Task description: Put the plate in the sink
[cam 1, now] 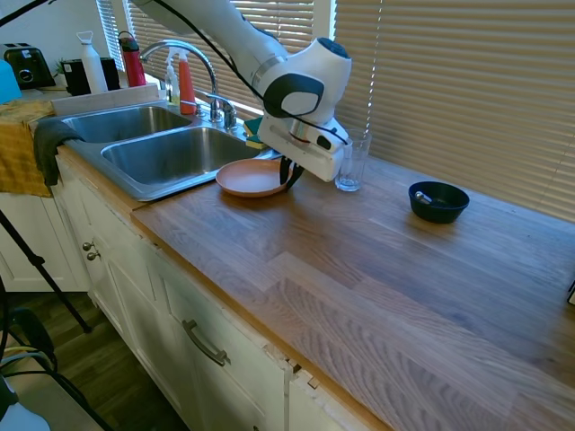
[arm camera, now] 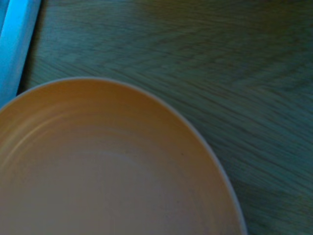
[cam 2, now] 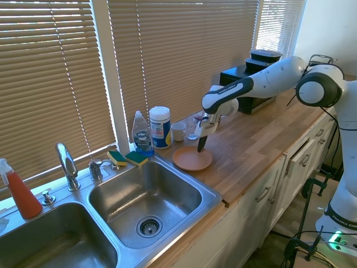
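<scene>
"What is the plate (cam 1: 250,178) made of?"

"It looks like smooth, matt clay, with faint rings in it. The sink (cam 2: 146,200) is shiny grey metal, and so is the tap (cam 2: 68,166)."

"And the counter (cam 1: 377,269)?"

"Brown wood with lines in it, smooth on top. The glass (cam 1: 350,165) is clear. The little bowl (cam 1: 437,201) is dark and glossy. The robot arm (cam 2: 262,81) looks like smooth white plastic."

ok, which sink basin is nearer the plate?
The basin with the green sponges on its rim; the plate sits just beside its corner. The other basin lies beyond the faucet.
</scene>
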